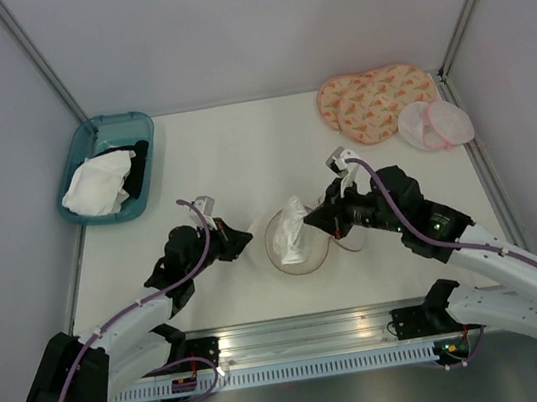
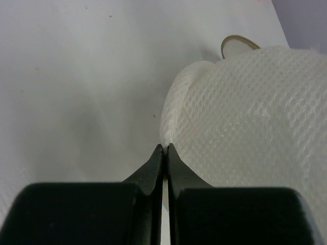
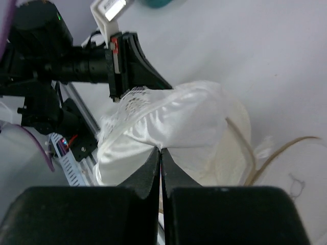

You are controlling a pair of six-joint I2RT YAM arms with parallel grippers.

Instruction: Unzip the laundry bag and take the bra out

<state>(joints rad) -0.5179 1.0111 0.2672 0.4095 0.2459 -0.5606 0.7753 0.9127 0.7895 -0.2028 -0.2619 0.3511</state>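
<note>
The cream-white laundry bag (image 1: 295,256) lies open at the table's front centre, its tan rim loose on the right. The white bra (image 1: 292,220) sticks up out of it. My left gripper (image 1: 250,237) is shut on the bag's left edge; in the left wrist view its tips (image 2: 165,147) pinch the quilted mesh wall (image 2: 245,132). My right gripper (image 1: 312,223) is shut on the bra; in the right wrist view it (image 3: 161,150) pinches the shiny white fabric (image 3: 179,117), above the bag (image 3: 232,153). The left gripper's fingers (image 3: 135,61) show there too, holding the far edge.
A teal bin (image 1: 78,159) at the back left holds a white cloth (image 1: 99,184) and a black cloth (image 1: 141,159). A pink-orange patterned double pad (image 1: 375,99) and a pale pink mesh pair (image 1: 434,124) lie at the back right.
</note>
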